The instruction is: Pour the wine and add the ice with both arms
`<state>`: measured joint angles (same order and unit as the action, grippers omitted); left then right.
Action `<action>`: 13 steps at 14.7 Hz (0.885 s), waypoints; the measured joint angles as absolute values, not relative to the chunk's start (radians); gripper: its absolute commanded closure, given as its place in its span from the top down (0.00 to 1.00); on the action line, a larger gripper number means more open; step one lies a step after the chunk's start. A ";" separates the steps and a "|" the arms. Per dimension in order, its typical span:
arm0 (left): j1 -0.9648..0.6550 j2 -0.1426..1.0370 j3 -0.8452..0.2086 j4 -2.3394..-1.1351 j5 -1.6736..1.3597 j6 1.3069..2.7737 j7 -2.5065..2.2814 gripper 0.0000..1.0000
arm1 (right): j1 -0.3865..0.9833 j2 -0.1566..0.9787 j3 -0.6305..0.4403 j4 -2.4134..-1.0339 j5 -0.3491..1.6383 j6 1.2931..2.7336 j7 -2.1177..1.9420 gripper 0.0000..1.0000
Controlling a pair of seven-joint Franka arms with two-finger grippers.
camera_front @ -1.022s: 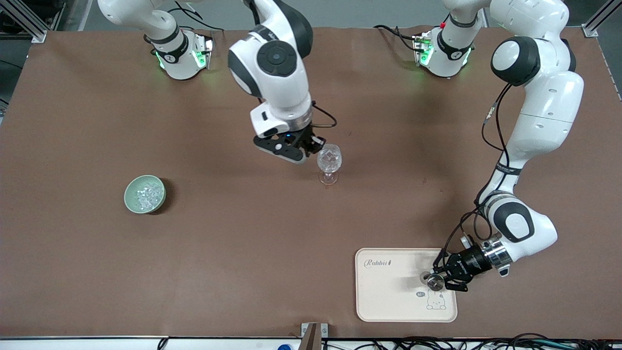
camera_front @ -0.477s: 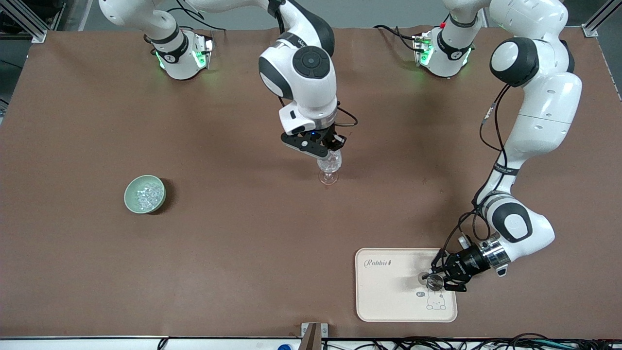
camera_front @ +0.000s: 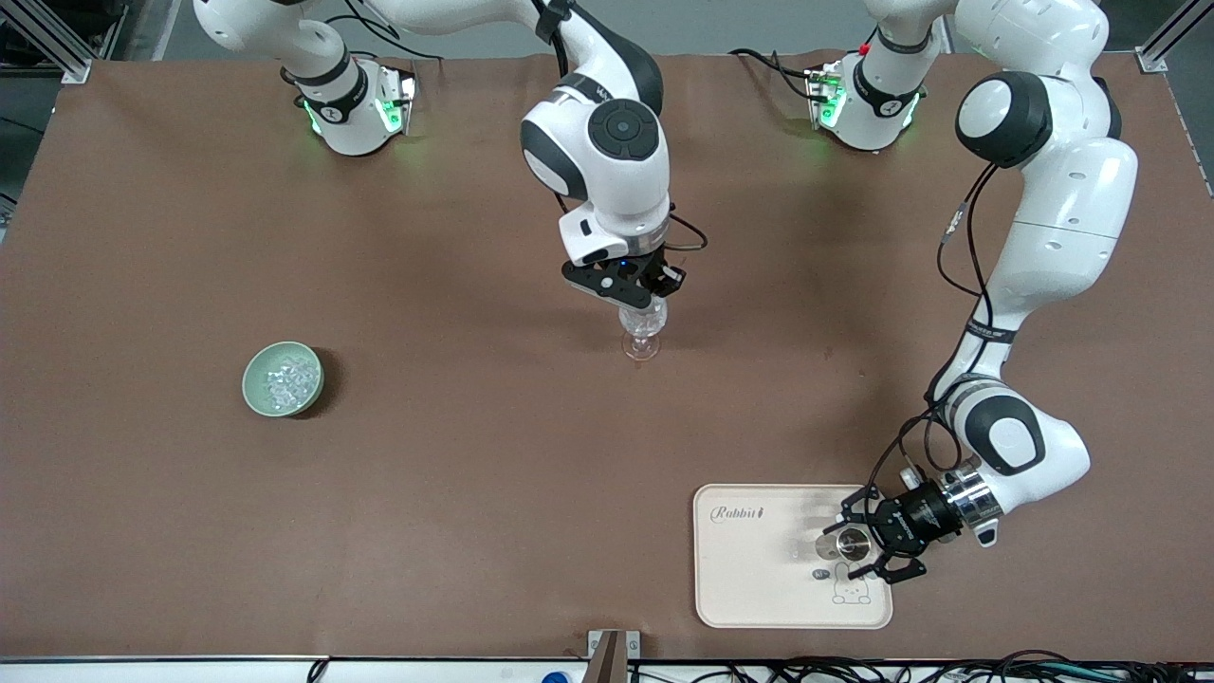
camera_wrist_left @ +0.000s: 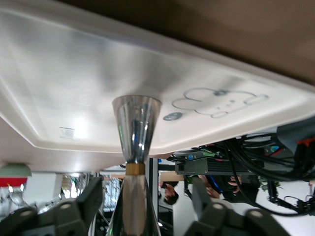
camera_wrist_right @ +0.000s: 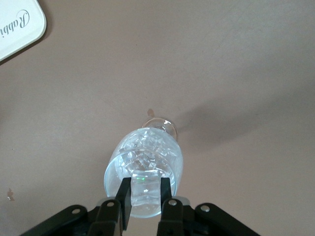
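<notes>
Front view: the right gripper [camera_front: 637, 297] hangs over the clear stemmed wine glass [camera_front: 642, 330] that stands near the middle of the brown worktop [camera_front: 455, 455], already holding several cubes. The small green ceramic bowl [camera_front: 283, 379] with the rest of the ice [camera_front: 289, 381] sits well apart, toward the right arm's end. The left gripper [camera_front: 877, 550] is low over the cream rectangular plastic tray [camera_front: 759, 588] with a rabbit drawing, close to the worktop's edge nearest the camera, its fingers spread wide on either side of a small shiny metal pourer [camera_front: 850, 544] standing on the tray, no longer pinching it.

Left wrist view: the metal pourer [camera_wrist_left: 135, 128] rises between the 2 black fingers [camera_wrist_left: 88, 196], which stand clear of it on both sides, with the tray [camera_wrist_left: 236, 73] under it.

Right wrist view: the fingers [camera_wrist_right: 124, 196] are pinched narrow on 1 clear ice cube [camera_wrist_right: 145, 192], held just above the mouth of the glass [camera_wrist_right: 145, 162].

The step in hand looks like dropping this cube. To do it well, the cube should be centred over the mouth and held low before the fingers part, so it does not bounce off the rim or tip the slender glass. The left gripper should draw straight back from the pourer without brushing it.
</notes>
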<state>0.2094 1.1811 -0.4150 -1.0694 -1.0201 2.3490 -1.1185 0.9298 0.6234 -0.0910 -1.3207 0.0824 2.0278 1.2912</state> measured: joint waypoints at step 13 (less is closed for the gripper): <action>0.234 0.947 -0.419 -1.057 -0.271 1.981 -1.134 1.00 | 0.865 0.539 -0.181 -1.275 0.028 1.843 1.108 1.00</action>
<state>0.2338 0.9471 -0.4188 -1.0573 -0.2709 1.9810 -1.1344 0.8651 0.5389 -0.1805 -1.2753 0.0279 1.8432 1.1085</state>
